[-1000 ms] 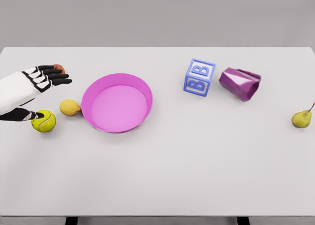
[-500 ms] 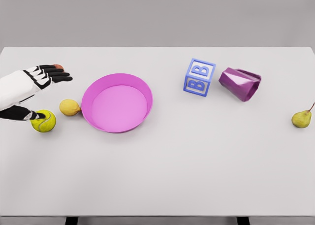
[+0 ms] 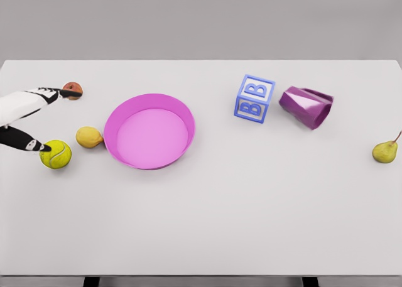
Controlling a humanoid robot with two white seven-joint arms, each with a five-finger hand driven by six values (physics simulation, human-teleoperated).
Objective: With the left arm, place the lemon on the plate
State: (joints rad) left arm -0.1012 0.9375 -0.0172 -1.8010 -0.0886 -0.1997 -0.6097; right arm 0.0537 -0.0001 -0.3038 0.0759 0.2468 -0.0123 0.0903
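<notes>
A small yellow lemon lies on the white table just left of the pink plate, almost touching its rim. My left hand reaches in from the left edge, fingers spread and holding nothing. Its thumb tip rests near the tennis ball, and its long fingers point toward a small brown-red object further back. The lemon sits about a hand's width to the right of the hand. The right arm is out of view.
A yellow-green tennis ball lies left and in front of the lemon. A blue letter block and a tipped purple cup stand at the back right. A pear lies near the right edge.
The left hand has drawn back to the left, away from the lemon, and turned more edge-on. The small brown-red object behind its fingers is now uncovered. Lemon and plate have not moved.
</notes>
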